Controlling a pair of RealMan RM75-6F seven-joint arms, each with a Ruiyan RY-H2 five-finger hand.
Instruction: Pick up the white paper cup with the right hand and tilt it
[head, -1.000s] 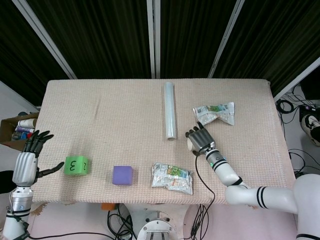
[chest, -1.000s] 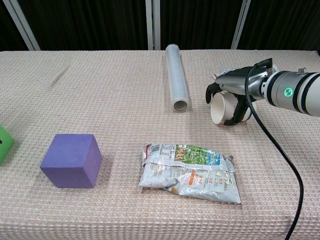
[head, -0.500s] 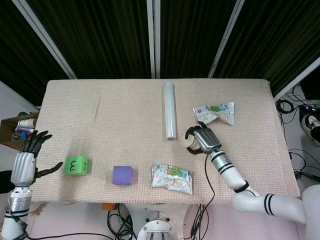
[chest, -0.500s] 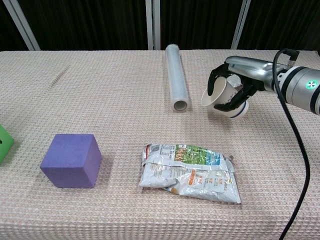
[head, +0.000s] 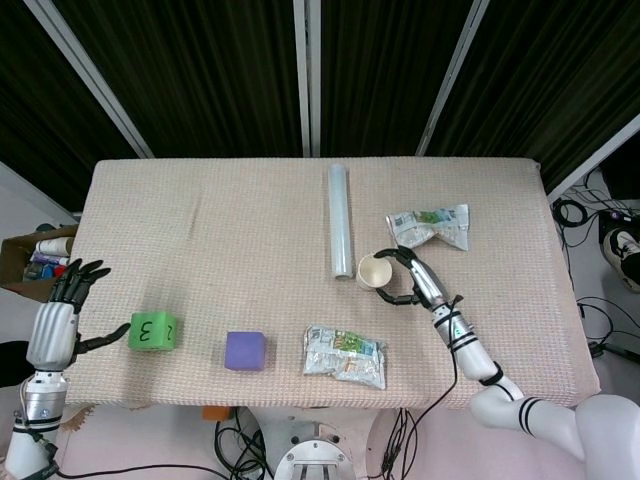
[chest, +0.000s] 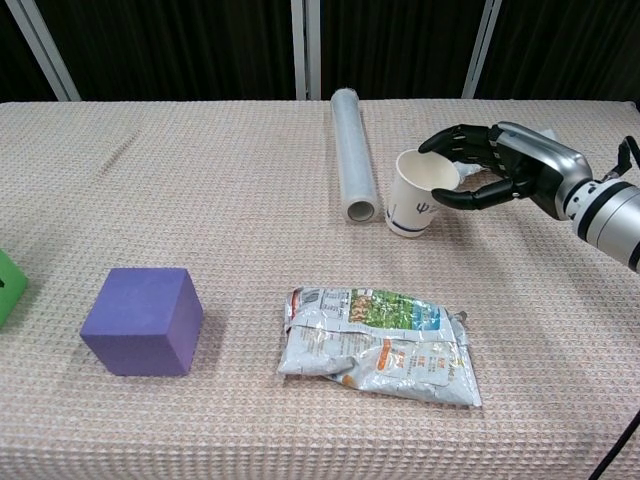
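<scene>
Standing upright on the beige woven tablecloth (chest: 200, 180), the white paper cup (chest: 418, 192) sits just right of the near end of the clear plastic film roll (chest: 353, 150). Right hand (chest: 500, 170) is beside the cup, fingers spread, fingertips (chest: 440, 198) at its rim; grasp cannot be confirmed. Left hand (head: 55, 320) hangs released, far left of the roll.

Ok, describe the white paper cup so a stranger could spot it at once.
On the beige woven table, find the long clear roll lying mid-table. The white paper cup stands upright beside that roll's near end, the right robot hand around it. It is the only open-topped container, with a small dark logo.
</scene>
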